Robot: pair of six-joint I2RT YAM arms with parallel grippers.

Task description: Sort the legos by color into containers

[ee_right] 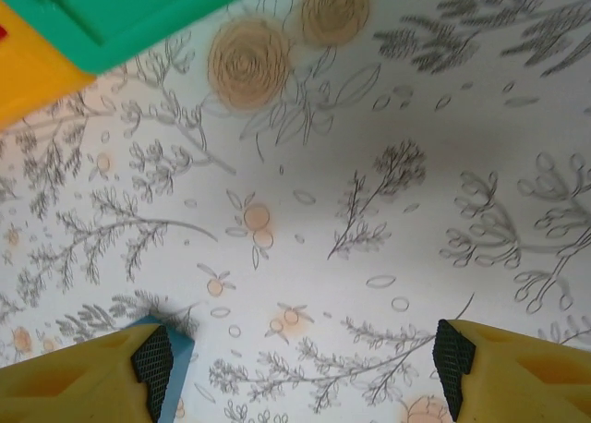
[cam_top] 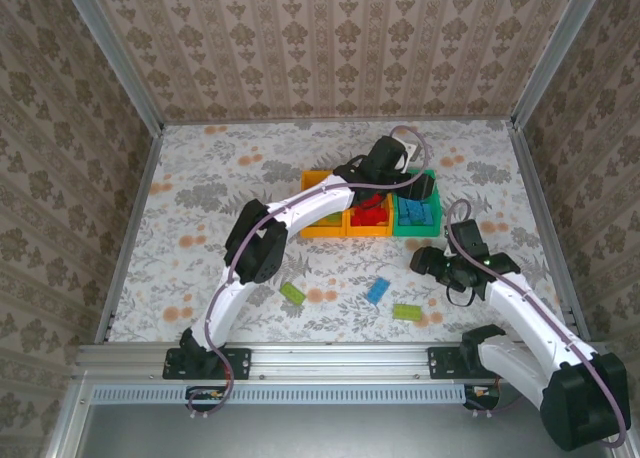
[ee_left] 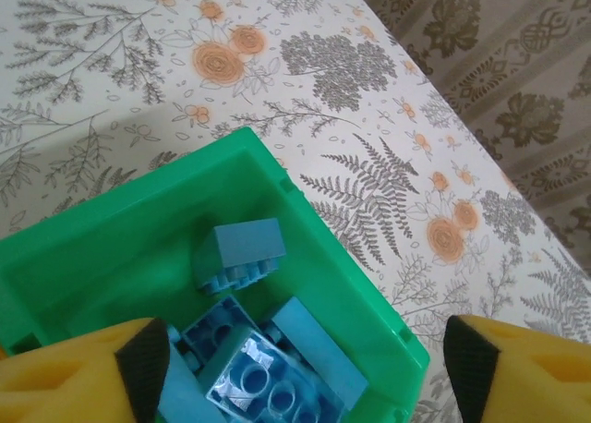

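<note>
As it hangs outstretched, the left tool (ee_left: 309, 360) gapes over the green bin (ee_left: 102, 257)

Left arm (cam_top: 300, 210) stretched forward, left end effector (ee_left: 300, 358) spread; right arm (cam_top: 520, 303) bent, right end effector (ee_right: 305, 358) spread.

My workspace: a flat white tabletop printed with grey ferns and orange flowers (cam_top: 200, 208), enclosed on three sides by beige damask-wallpapered walls (cam_top: 330, 38). Silver aluminium corner posts (cam_top: 114, 58) rise at the back; a ribbed aluminium rail (cam_top: 330, 358) borders my near edge. Lighting soft, even.
</note>
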